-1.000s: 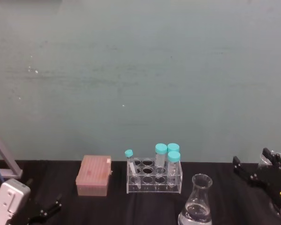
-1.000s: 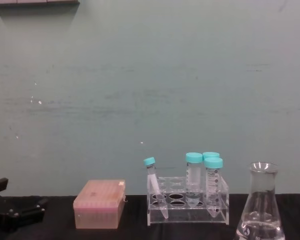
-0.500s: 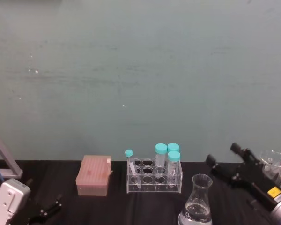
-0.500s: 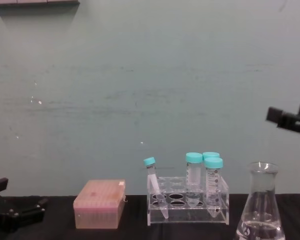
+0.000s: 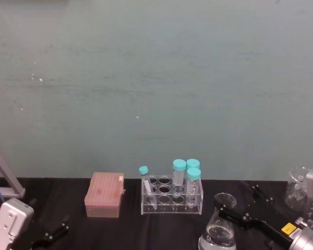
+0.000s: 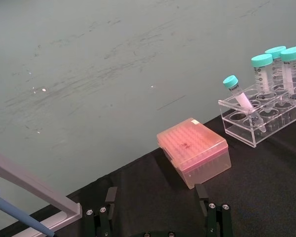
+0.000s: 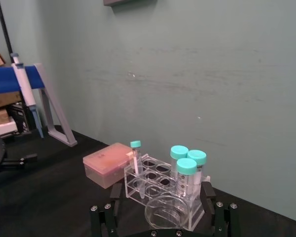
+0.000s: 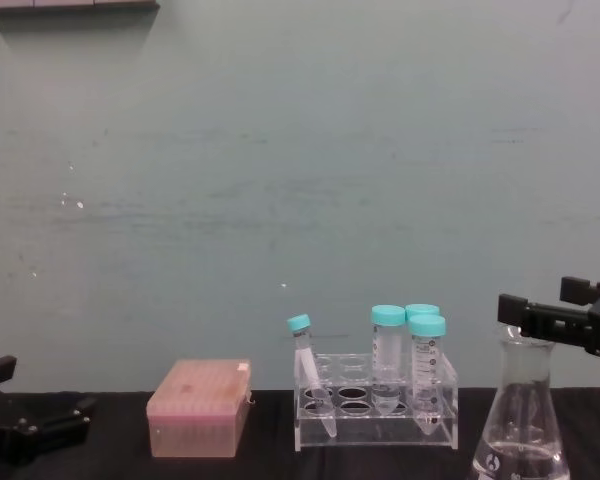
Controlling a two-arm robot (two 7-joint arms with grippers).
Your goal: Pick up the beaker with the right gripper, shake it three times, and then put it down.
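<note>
One beaker (image 5: 221, 229), one clear tube rack (image 5: 169, 206), four teal-capped tubes (image 5: 179, 172), one pink lidded box (image 5: 104, 195), one other glass vessel (image 5: 296, 187), one pipette stand (image 7: 5, 79).

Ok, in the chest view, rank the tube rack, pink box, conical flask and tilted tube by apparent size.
1. tube rack
2. pink box and conical flask: about alike; the flask is nearer and cropped
3. tilted tube

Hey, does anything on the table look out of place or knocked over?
Only one thing: the small tube at the left end of the rack leans tilted, while the three larger tubes stand upright. The beaker stands upright; nothing looks spilled or broken.
</note>
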